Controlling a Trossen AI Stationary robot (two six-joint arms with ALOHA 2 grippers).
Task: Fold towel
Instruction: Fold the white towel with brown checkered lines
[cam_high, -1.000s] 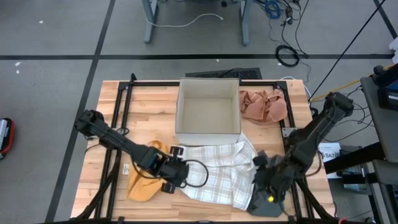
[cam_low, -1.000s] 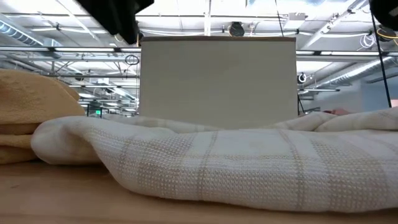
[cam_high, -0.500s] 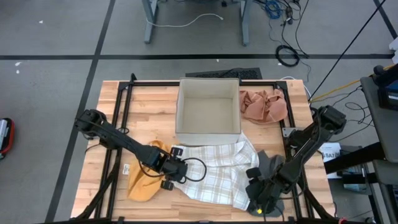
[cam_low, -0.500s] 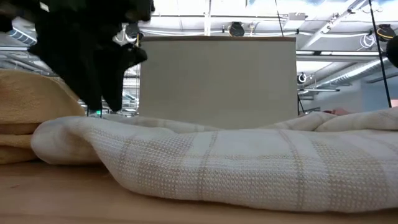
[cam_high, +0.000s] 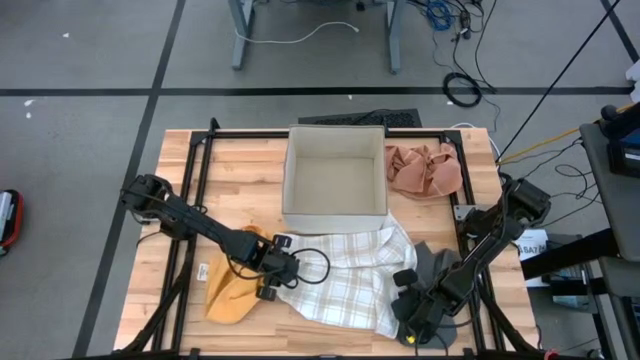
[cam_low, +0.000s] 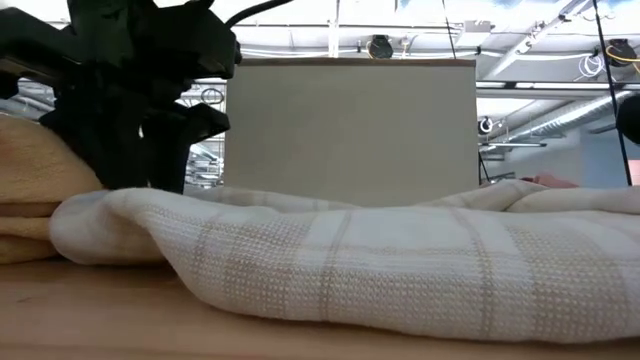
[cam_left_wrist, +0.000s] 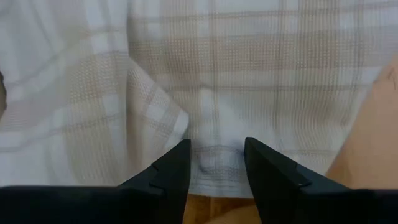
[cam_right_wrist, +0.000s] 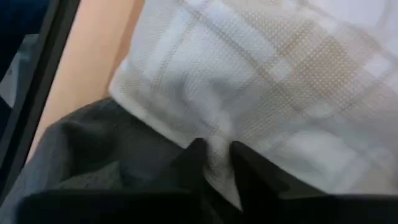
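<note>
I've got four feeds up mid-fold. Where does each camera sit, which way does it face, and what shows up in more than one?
High view: overhead, straight down; both arms, plaid towel, box.
Low view: table height, level across the towel to the box; left arm stands dark behind the cloth.
Left wrist view: on the left arm, over the towel's edge; left gripper straddles it.
Right wrist view: on the right arm; right gripper closing on the towel's corner beside grey cloth.
Shared: the towel appears in all four.

We see the towel (cam_high: 345, 280) lying in front of the box (cam_high: 335, 175), between two cloths (cam_high: 228, 290) (cam_high: 432, 275), another (cam_high: 424, 170) right of the box.
</note>
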